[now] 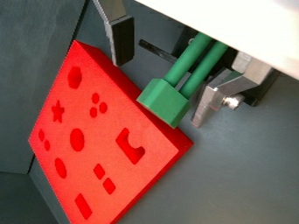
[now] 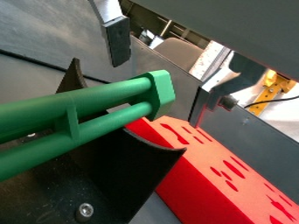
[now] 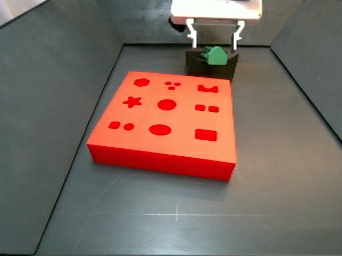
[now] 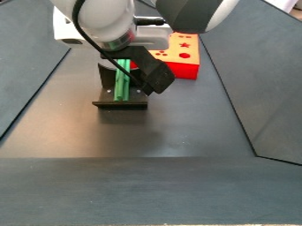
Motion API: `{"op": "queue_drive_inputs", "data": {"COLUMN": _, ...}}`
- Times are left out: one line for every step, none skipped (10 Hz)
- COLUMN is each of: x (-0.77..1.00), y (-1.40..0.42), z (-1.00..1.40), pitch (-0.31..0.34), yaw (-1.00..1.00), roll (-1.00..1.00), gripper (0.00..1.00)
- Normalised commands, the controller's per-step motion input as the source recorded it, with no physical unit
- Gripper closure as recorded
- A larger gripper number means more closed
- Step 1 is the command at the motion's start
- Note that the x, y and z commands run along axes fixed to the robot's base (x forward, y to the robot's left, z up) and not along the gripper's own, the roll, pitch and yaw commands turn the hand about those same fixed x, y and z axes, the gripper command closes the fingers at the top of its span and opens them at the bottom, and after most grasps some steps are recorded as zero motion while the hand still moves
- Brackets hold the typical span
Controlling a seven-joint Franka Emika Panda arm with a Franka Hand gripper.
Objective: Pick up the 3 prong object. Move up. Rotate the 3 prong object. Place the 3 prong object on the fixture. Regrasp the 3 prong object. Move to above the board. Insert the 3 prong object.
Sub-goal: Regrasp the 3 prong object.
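The 3 prong object (image 1: 176,83) is a green peg with a blocky head and parallel prongs. It lies across the notch of the dark fixture (image 2: 111,179), and shows in both side views (image 3: 214,54) (image 4: 122,78). My gripper (image 1: 162,87) is open around the peg's head. One finger (image 1: 118,39) stands well clear of it and the other finger (image 1: 211,101) is close beside it. In a side view the gripper (image 3: 214,42) hangs just above the fixture (image 3: 218,69). The red board (image 3: 167,120) with its cut-out holes lies nearer the front.
The board (image 1: 100,140) lies right beside the fixture (image 4: 122,104) on the dark floor. Sloping dark walls (image 3: 67,90) close in the workspace on both sides. In a side view the board (image 4: 181,53) sits behind the arm.
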Motion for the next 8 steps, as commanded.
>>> {"op": "queue_drive_inputs", "data": {"x": 0.00, "y": 0.00, "z": 1.00, "pitch": -0.016, "yaw": 0.01, "roll": -0.03, "gripper": 0.00}}
{"op": "queue_drive_inputs", "data": {"x": 0.00, "y": 0.00, "z": 1.00, "pitch": -0.015, "yaw": 0.02, "roll": -0.02, "gripper": 0.00}}
{"op": "queue_drive_inputs", "data": {"x": -0.02, "y": 0.01, "z": 1.00, "pitch": -0.014, "yaw": 0.03, "roll": -0.01, "gripper": 0.00}}
{"op": "queue_drive_inputs", "data": {"x": -0.03, "y": 0.01, "z": 1.00, "pitch": -0.010, "yaw": 0.03, "roll": 0.00, "gripper": 0.00}}
{"op": "queue_drive_inputs", "data": {"x": -0.03, "y": 0.01, "z": 1.00, "pitch": -0.006, "yaw": 0.03, "roll": 0.00, "gripper": 0.00}}
{"op": "queue_drive_inputs", "data": {"x": -0.03, "y": 0.01, "z": 0.87, "pitch": 0.002, "yaw": 0.03, "roll": 0.00, "gripper": 0.00}}
{"op": "queue_drive_inputs", "data": {"x": -0.04, "y": 0.01, "z": 0.60, "pitch": 0.010, "yaw": 0.03, "roll": 0.00, "gripper": 0.00}}
{"op": "queue_drive_inputs", "data": {"x": -0.04, "y": 0.01, "z": 0.40, "pitch": 0.016, "yaw": 0.03, "roll": 0.00, "gripper": 0.00}}
